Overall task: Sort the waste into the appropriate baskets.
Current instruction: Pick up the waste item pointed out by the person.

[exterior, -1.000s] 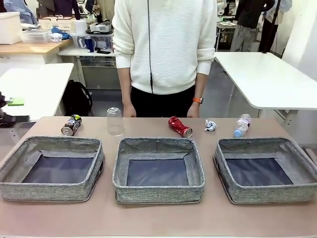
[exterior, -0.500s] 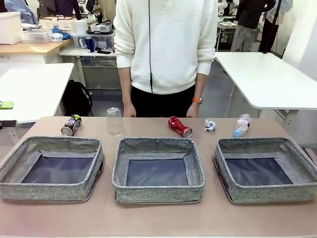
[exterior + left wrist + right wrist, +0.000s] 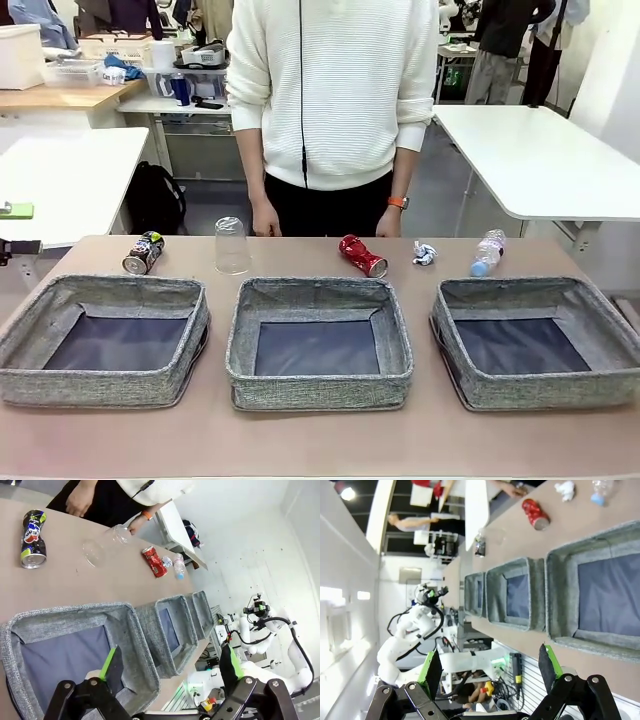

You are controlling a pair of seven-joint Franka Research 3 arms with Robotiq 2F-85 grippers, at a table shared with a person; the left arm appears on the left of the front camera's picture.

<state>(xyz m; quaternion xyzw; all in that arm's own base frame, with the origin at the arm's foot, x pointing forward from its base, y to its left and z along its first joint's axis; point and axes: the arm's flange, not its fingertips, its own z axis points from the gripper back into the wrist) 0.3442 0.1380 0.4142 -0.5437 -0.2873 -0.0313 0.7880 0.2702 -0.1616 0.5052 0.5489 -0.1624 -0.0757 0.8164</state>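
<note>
Nothing is sorted yet, as far as I can judge. All three baskets are sitting in a row across the near half of the worktop point(image 3: 320, 440): the left basket point(image 3: 100, 385) toward 8 o'clock, the middle basket point(image 3: 320, 388) at 6 o'clock, the right basket point(image 3: 545, 390) toward 4 o'clock. Each one is showing a bare dark bottom.

The waste is lying in a line along the far edge, just beyond the baskets. From 10 o'clock round to 2 o'clock I am seeing the dark printed can point(image 3: 144, 252) on its side, the clear plastic cup point(image 3: 232, 246) standing mouth down, the crushed red can point(image 3: 362, 255), the crumpled white paper wad point(image 3: 425, 254) and the small clear bottle point(image 3: 488, 253). The person is standing at 12 o'clock, with one hand point(image 3: 265, 222) and the other hand point(image 3: 388, 220) hanging at the edge and touching none of it.

The left gripper point(image 3: 169, 665) is looking down on the left basket, its fingers spread wide and carrying nothing. The right gripper point(image 3: 489, 666) is looking across the right basket, equally spread and empty. So all five pieces are waiting to be picked up.
</note>
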